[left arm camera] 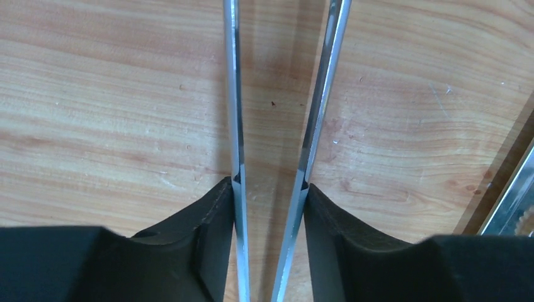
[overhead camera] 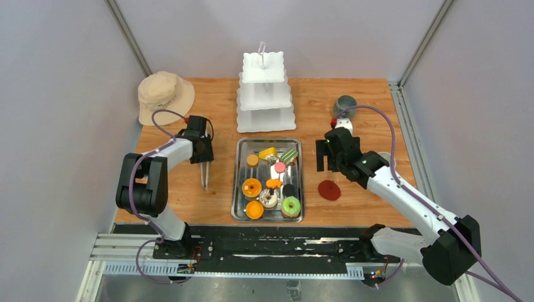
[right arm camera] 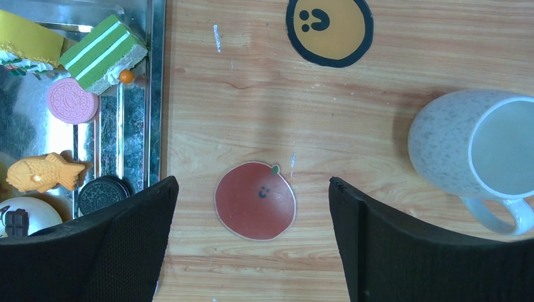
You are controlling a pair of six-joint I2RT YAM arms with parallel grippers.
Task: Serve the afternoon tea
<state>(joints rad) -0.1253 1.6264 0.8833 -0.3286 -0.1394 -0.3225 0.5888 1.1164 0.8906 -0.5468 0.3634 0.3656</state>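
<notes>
Steel tongs [left arm camera: 234, 94] sit between the fingers of the left claw [left arm camera: 269, 182], which is clamped on both of their arms. The tongs point down at the wooden table [overhead camera: 214, 113] just left of the tray [overhead camera: 238, 182]. We see the pastries [overhead camera: 252, 187] lying in that tray, in front of the white tiered stand [overhead camera: 264, 100]. The right claw [right arm camera: 252, 182] hangs with its jaws wide apart over a red apple coaster [right arm camera: 255, 201], holding nothing. The white mug [right arm camera: 466, 145] stands just right of it. The grey mug [overhead camera: 345, 104] sits near the far edge, well apart from the tray. A beige hat [overhead camera: 165, 93] lies at the far left corner.
</notes>
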